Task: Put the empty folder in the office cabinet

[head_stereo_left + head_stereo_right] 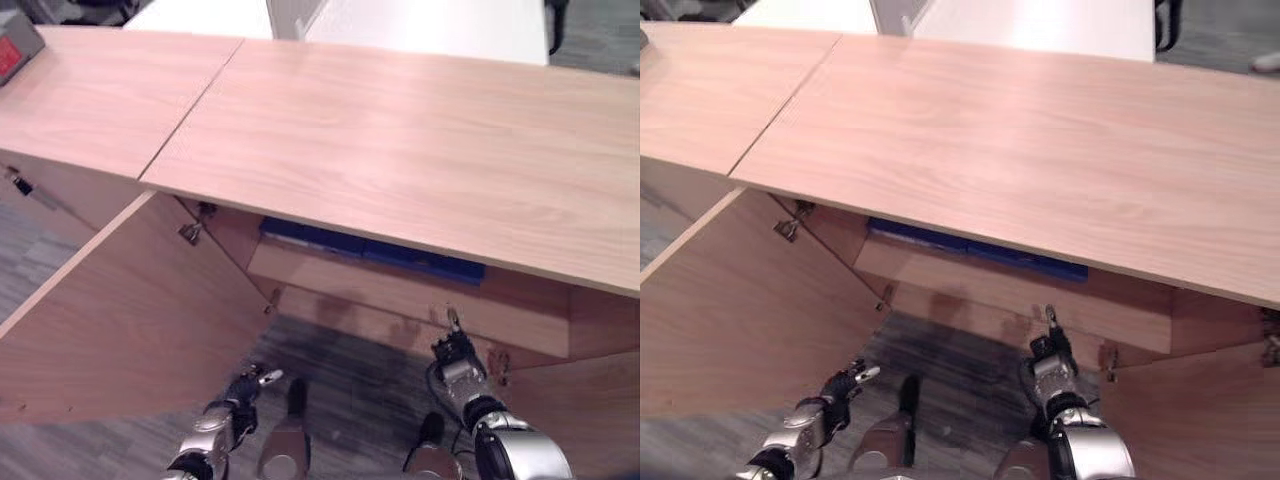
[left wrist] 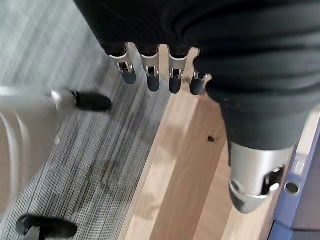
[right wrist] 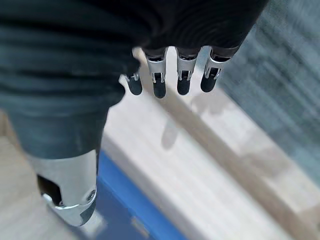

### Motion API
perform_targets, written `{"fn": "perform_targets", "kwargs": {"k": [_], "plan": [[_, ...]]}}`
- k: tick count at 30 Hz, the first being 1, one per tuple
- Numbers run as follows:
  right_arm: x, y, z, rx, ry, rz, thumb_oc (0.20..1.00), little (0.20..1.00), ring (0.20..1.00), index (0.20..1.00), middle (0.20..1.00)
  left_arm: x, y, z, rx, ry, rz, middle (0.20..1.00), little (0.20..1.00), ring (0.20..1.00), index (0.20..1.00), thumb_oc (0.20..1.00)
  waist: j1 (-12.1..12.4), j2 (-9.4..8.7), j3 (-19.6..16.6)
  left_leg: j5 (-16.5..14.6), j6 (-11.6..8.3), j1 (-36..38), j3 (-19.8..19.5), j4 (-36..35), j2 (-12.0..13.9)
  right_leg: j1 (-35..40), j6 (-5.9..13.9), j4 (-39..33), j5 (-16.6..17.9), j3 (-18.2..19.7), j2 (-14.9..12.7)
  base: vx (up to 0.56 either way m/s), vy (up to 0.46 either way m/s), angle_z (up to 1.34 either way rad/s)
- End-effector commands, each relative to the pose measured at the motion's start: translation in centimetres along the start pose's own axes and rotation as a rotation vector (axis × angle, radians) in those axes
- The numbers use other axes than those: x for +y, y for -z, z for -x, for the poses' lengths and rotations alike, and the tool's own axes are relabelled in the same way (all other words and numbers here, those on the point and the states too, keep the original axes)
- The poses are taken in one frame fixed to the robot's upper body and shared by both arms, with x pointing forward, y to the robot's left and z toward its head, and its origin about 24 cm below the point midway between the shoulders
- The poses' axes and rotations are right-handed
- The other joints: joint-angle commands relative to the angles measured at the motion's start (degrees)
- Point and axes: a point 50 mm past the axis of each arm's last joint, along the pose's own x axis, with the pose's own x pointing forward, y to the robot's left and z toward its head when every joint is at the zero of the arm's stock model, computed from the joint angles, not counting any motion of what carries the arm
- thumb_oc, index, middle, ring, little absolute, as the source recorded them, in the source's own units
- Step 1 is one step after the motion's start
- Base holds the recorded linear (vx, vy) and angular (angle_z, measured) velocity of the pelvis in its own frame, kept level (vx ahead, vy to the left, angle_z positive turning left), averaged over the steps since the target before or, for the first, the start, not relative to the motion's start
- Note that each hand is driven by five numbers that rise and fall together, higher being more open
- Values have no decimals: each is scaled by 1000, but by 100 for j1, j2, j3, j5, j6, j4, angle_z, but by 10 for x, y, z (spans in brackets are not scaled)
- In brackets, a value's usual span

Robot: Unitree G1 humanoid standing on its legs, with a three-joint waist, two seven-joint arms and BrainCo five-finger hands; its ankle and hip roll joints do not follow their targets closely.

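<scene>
Two blue folders lie flat on the upper shelf inside the open wooden cabinet [image 1: 400, 140], just under its top. In the wrist views a blue folder [image 2: 300, 210] [image 3: 127, 210] lies beside each thumb, untouched. My left hand [image 1: 240, 392] hangs low in front of the cabinet's left half, fingers [image 2: 150, 75] straight, holding nothing. My right hand [image 1: 455, 355] is raised in front of the lower shelf edge, below the folders, its fingers [image 3: 159, 82] straight and empty too.
The cabinet's left door [image 1: 130, 310] swings wide open toward me, and the right door [image 1: 1190, 420] stands open as well. A grey box with a red label [image 1: 15, 50] sits on the top's far left corner. White desks [image 1: 430, 25] stand behind. Grey carpet [image 1: 350, 380] lies below.
</scene>
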Motion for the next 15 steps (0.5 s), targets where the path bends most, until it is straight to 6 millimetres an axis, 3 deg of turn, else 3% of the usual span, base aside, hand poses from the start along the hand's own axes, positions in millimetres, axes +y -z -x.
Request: {"fn": "perform_targets", "kwargs": {"k": [1,4,8,14,15], "plan": [[10,-7,0,-26,-81,129,1000,1000,1000,1000,1000,10,-8,-2,-16,-55,-30,1000,1000,1000,1000,1000,152,32,197,-487,-281,203,-185,-177,347,259,278,465,-546,-53,-150,86,18,-8],[4,-1,1,-13,-97,192,1000,1000,1000,1000,1000,12,-3,-1,1,-64,-19,1000,1000,1000,1000,1000,119,4,108,-480,-290,324,-143,-244,351,378,282,348,-516,-55,-116,62,12,-7],[-13,10,5,1,-127,414,1000,1000,1000,1000,1000,15,10,2,34,-78,-15,1000,1000,1000,1000,1000,36,-54,-85,-507,-289,606,-51,-333,350,596,285,159,-458,-45,-49,71,30,-6],[-33,17,15,-16,-252,919,1000,1000,1000,1000,1000,20,28,11,55,-77,12,1000,1000,1000,1000,1000,-25,-158,-325,-535,-294,885,70,-366,358,868,287,-125,-352,-26,45,29,25,-5],[-33,17,16,-15,-252,920,1000,1000,1000,1000,1000,20,29,11,56,-77,12,1000,1000,1000,1000,1000,-27,-156,-328,-536,-294,889,70,-368,359,874,287,-130,-351,-27,46,16,18,-5]]}}
